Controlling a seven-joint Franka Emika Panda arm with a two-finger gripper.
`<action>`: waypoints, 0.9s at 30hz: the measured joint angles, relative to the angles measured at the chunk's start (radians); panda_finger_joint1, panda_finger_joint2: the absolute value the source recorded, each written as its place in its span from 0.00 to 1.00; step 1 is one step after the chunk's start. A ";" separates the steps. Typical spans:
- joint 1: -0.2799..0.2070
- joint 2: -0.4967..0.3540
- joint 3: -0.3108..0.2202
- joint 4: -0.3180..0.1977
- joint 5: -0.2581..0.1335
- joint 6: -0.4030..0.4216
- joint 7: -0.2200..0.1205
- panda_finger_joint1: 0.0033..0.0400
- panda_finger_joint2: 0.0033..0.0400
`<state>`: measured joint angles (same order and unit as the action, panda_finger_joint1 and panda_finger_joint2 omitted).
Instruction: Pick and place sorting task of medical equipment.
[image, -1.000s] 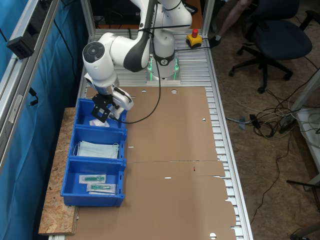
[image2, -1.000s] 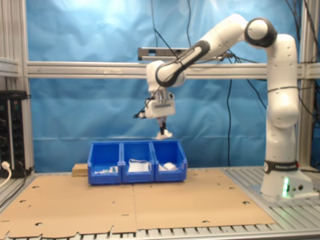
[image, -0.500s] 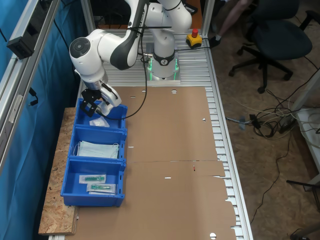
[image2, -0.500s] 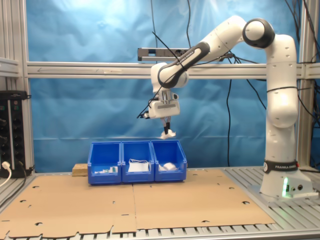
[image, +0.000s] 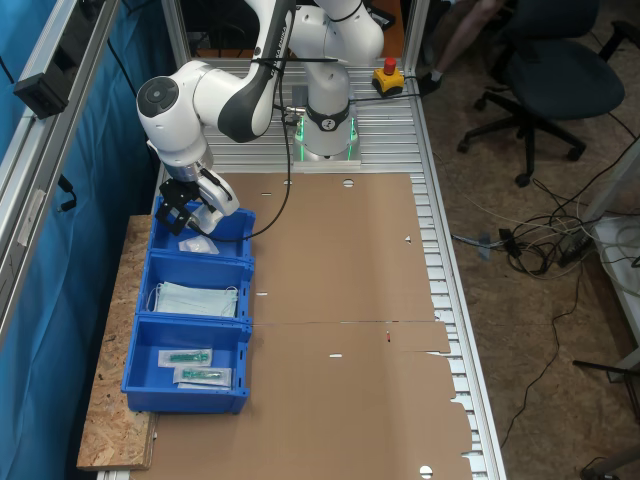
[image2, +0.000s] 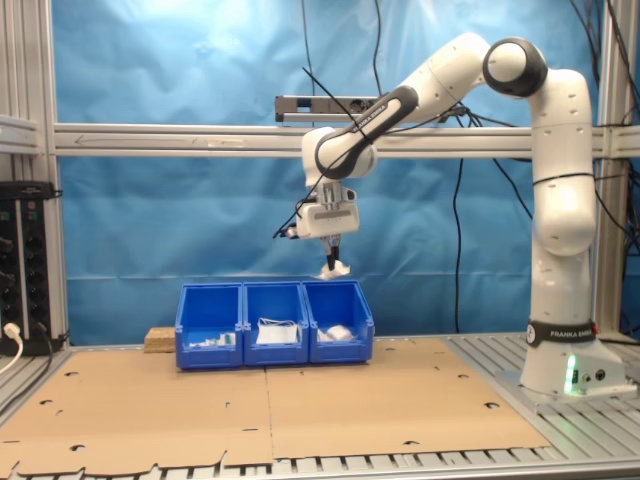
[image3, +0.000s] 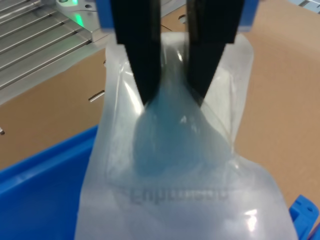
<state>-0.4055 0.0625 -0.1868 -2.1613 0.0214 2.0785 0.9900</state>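
Note:
My gripper (image2: 333, 258) hangs well above the blue bin (image: 236, 226) nearest the robot base, shut on the medical equipment (image2: 335, 269), a small white pad in a clear wrapper. In the wrist view the two black fingers (image3: 142, 60) pinch the wrapper's upper edge and the pad (image3: 175, 165) dangles below them over the bin's blue rim (image3: 40, 175). In the first exterior view the gripper (image: 176, 214) sits over that bin's outer corner. Another white pad (image: 197, 243) lies inside the bin, also seen as a white pad (image2: 338, 332) in the second exterior view.
Three blue bins stand in a row beside a wooden board (image: 110, 420). The middle one holds pale-blue masks (image: 195, 298), the farthest from the base green-tipped packets (image: 195, 366). Brown cardboard (image: 350, 300) covers the table. A red button (image: 388, 77) sits by the base; an office chair (image: 555, 70) stands beyond.
Over the last second the gripper has shifted with the pad toward the first exterior view's left, over the bin's outer edge. In the last half second it barely moved.

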 joint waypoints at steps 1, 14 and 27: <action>0.000 0.000 0.000 0.000 0.000 0.001 0.000 0.00 0.00; 0.000 0.001 -0.002 0.000 0.000 0.006 0.000 0.00 0.00; 0.000 0.001 -0.002 0.000 0.000 0.012 0.000 0.31 0.31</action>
<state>-0.4055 0.0631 -0.1885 -2.1613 0.0214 2.0906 0.9900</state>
